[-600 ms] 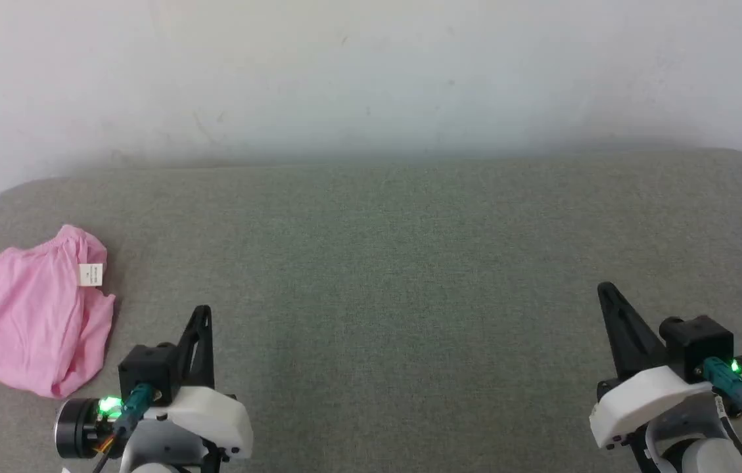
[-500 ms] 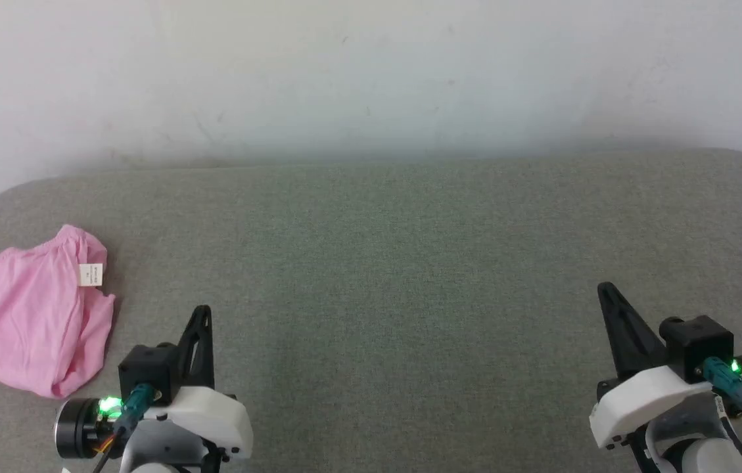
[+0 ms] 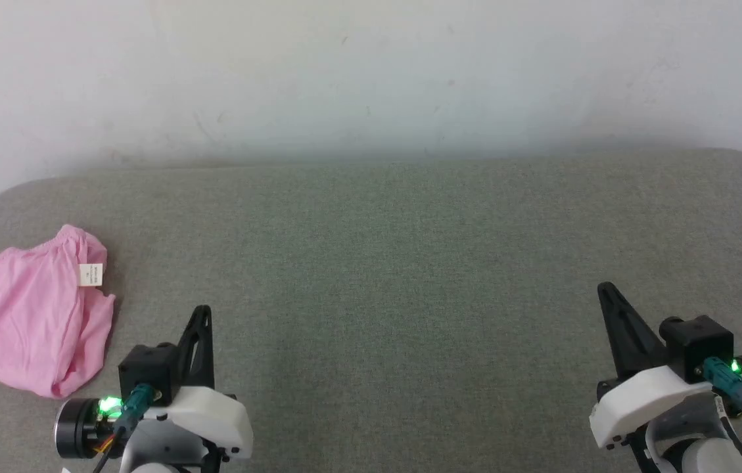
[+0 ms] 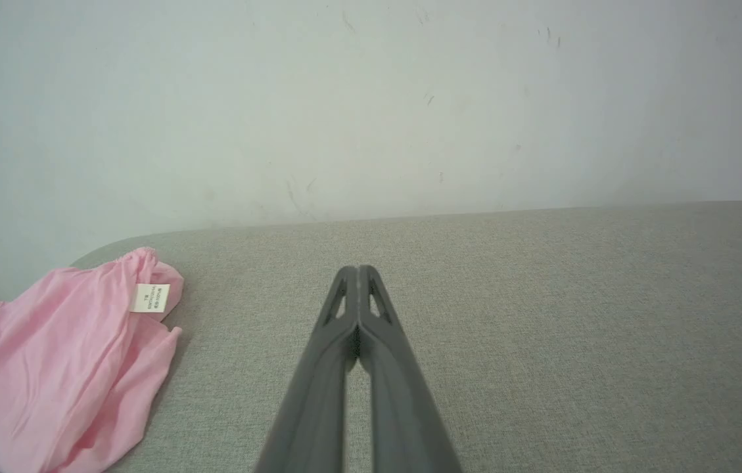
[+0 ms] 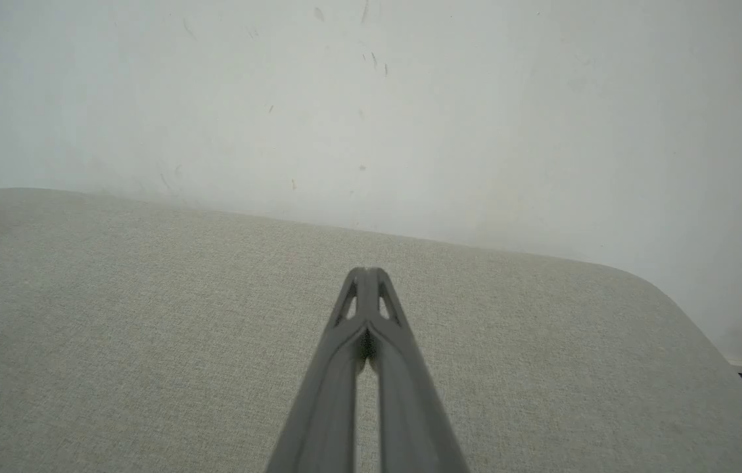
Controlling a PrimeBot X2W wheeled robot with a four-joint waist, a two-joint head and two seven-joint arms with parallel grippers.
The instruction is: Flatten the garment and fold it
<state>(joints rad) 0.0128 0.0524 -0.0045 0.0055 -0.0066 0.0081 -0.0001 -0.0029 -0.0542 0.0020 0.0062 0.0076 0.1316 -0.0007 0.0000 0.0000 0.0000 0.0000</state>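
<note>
One garment point(image 3: 25, 309), pink shorts, is lying crumpled off to the left of the left pincer point(image 3: 202, 310), roughly level with its tips, near the left edge of the grey fabric-covered table point(image 3: 397, 263). Gathered waistband point(image 3: 35, 251) is running along the far side; white label point(image 3: 90, 274) is showing at the corner nearest that pincer. Left pincer is sitting fully closed, gripping nothing, over bare table. Right pincer point(image 3: 604, 286) is also sitting closed and empty, with the garment well apart, far off to its left.

Handling, my read: thin cotton, light, limp, is going to drape and bunch; layers may be sliding over each other in a pinch. No breakage risk. Best hold is probably the waistband, thicker elastic, one pincer at each end, then dragging toward table centre and spreading. Both pincers are needing to open first.
</note>
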